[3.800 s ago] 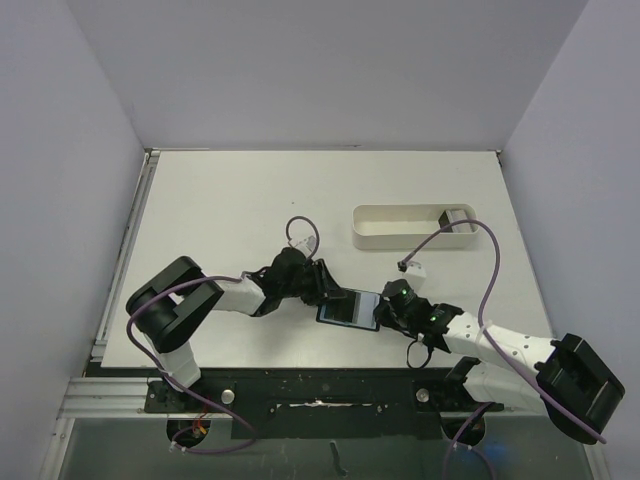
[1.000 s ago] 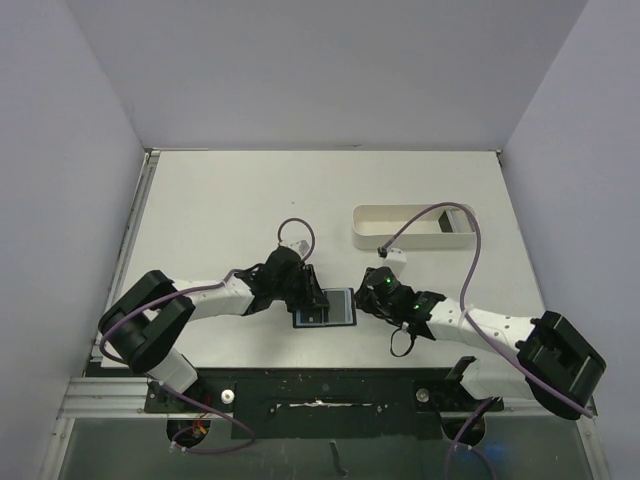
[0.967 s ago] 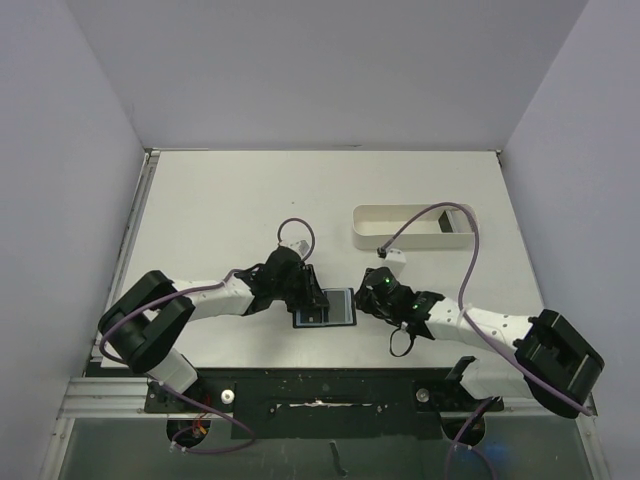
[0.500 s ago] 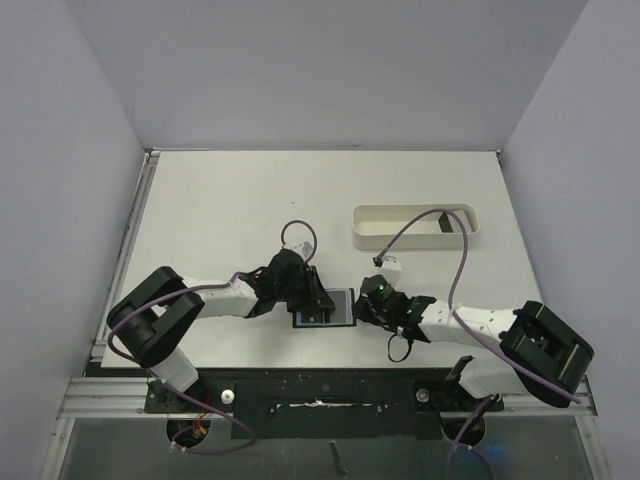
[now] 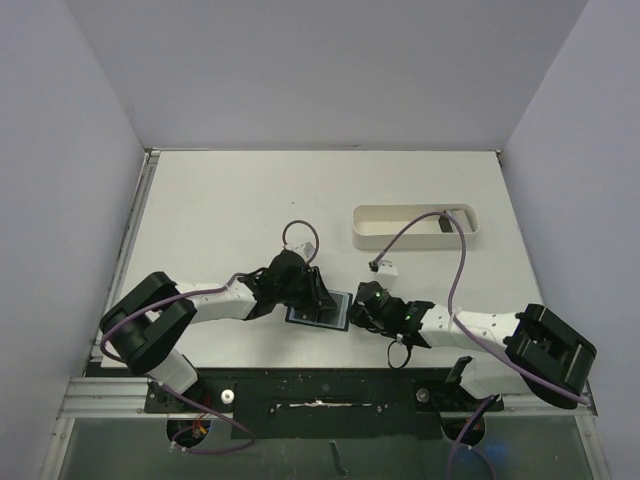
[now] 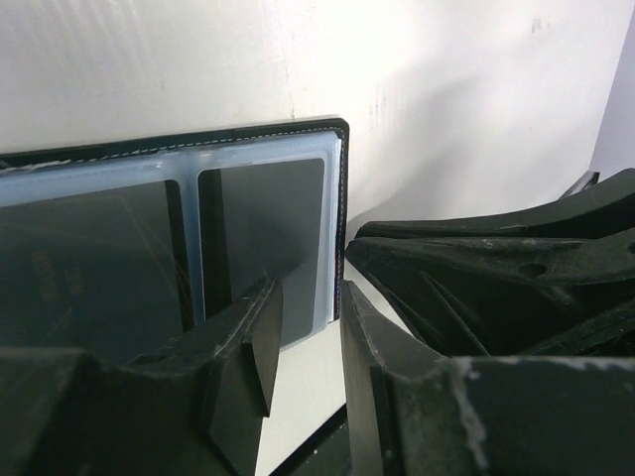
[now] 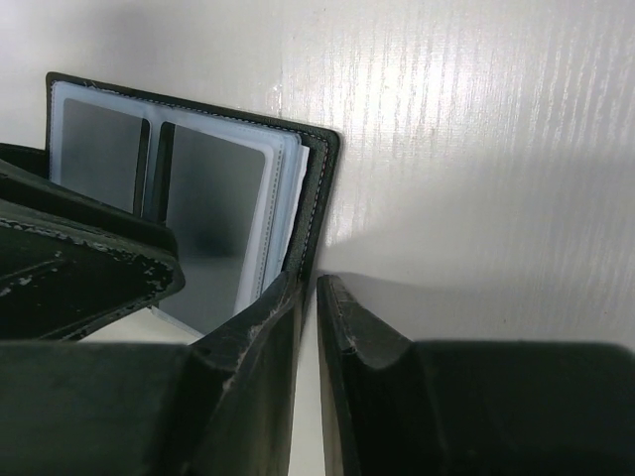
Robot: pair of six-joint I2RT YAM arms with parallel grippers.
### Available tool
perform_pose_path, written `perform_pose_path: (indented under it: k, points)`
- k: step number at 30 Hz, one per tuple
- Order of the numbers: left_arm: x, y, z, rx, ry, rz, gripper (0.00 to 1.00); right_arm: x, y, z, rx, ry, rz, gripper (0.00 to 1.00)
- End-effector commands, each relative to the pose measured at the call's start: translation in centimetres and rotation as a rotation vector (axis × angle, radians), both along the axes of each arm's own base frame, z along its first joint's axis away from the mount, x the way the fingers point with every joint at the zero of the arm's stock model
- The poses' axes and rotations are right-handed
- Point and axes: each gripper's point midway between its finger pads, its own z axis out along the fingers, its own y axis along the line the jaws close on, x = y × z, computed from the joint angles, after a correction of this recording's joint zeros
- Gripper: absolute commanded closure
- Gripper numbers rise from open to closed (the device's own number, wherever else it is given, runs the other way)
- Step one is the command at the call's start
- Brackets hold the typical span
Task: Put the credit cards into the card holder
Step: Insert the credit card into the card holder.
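The card holder lies open and slightly tilted on the table between both arms. Its bluish pockets look empty. My left gripper comes in from the left. In the left wrist view this left gripper stands open, its fingers apart astride the holder's near corner, bare table showing between them. My right gripper is at the holder's right edge. In the right wrist view that right gripper is shut on the holder's black cover edge.
A long white oval tray stands at the back right, with a dark flat thing at its right end, half hidden by the right arm's purple cable. Grey walls close in the table's left, back and right sides.
The right gripper has moved left and nearer onto the holder's right edge. The holder has turned slightly and now lies tilted. The left gripper has stayed at its left side.
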Motion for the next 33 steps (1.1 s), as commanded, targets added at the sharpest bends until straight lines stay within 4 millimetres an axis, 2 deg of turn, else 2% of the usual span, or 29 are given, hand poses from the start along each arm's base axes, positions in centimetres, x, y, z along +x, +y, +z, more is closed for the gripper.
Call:
perform_pose_path:
  k: [1,17,23,31,33]
  points:
    - [1.6,0.5,2.4,0.040,-0.085,0.037,0.70,0.8,0.0,1.4,0.028,-0.055,-0.047,0.85]
    - [1.7,2.1,0.2,0.151,-0.080,0.053,0.66,0.9,0.3,1.0,0.024,-0.052,-0.038,0.86]
    - [1.3,1.4,0.2,0.109,-0.063,0.036,0.66,0.9,0.4,0.7,0.019,-0.049,-0.035,0.86]
    - [0.6,-0.5,0.8,-0.022,-0.031,0.019,0.66,0.8,0.5,0.2,0.014,-0.040,-0.029,0.86]
    - [0.1,-0.3,0.0,-0.021,-0.007,0.017,0.66,0.8,0.6,0.2,0.015,-0.040,-0.028,0.87]
